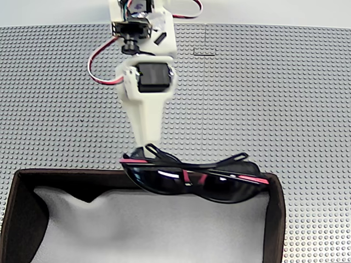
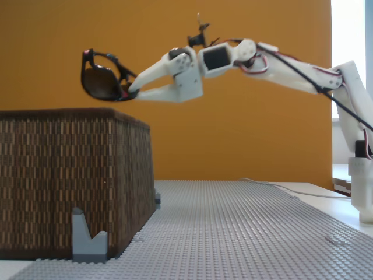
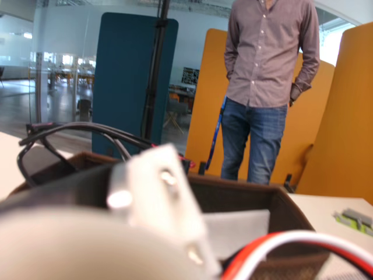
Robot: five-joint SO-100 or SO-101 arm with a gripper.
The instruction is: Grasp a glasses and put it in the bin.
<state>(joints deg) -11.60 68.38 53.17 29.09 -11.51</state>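
We see a grey studded baseplate [image 1: 274, 98] covering the table, with a small grey bracket [image 2: 88, 240] standing on it. Behind runs an orange wall [image 2: 233, 116]. In the wrist view a person [image 3: 269, 87] in shirt and jeans stands between a teal panel [image 3: 131, 76] and orange partitions [image 3: 344, 134].

One pair of glasses [image 1: 197, 181], with two dark lenses and two thin black arms. One bin [image 1: 274, 219], brown-walled and white-lined. One white robot arm [image 2: 280, 61], ending in one pincer [image 2: 133, 93]. One grey studded baseplate [image 1: 285, 98] covering the desk. One grey bracket [image 2: 88, 239] at the bin's near corner. One person [image 3: 271, 87] standing in the wrist view.
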